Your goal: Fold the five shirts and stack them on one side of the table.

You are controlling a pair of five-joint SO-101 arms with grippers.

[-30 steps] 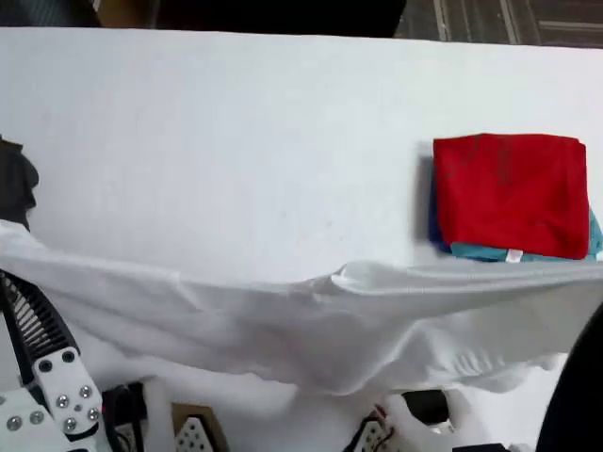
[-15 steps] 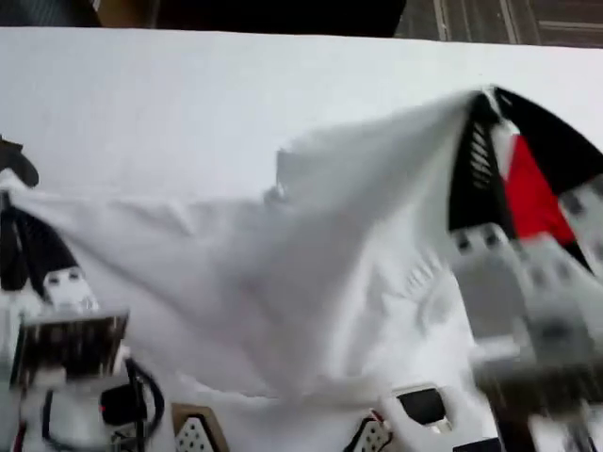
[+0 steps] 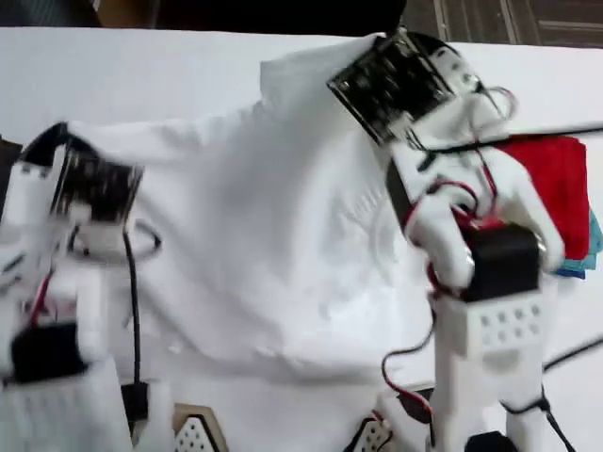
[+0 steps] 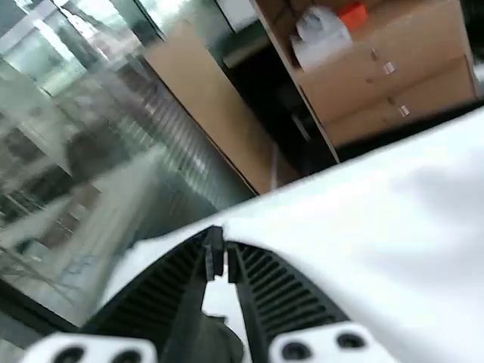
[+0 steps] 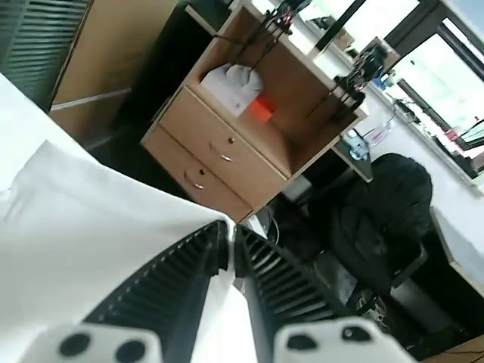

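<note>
Swinging forward from the near edge, the white shirt (image 3: 273, 235) is now draping across the middle of the table (image 3: 141, 75). Its far corners are being pinched by the left gripper (image 4: 219, 253) and the right gripper (image 5: 228, 242), both clamped tight on the cloth. Just beyond the right arm, the folded red shirt (image 3: 561, 184) is sitting on a teal shirt (image 3: 591, 248).

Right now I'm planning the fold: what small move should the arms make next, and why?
Probably lower both grippers and lay the white shirt flat. The left gripper and right gripper each pinch its edge, and it lies rumpled across the table, far edge lifted, not yet folded.
</note>
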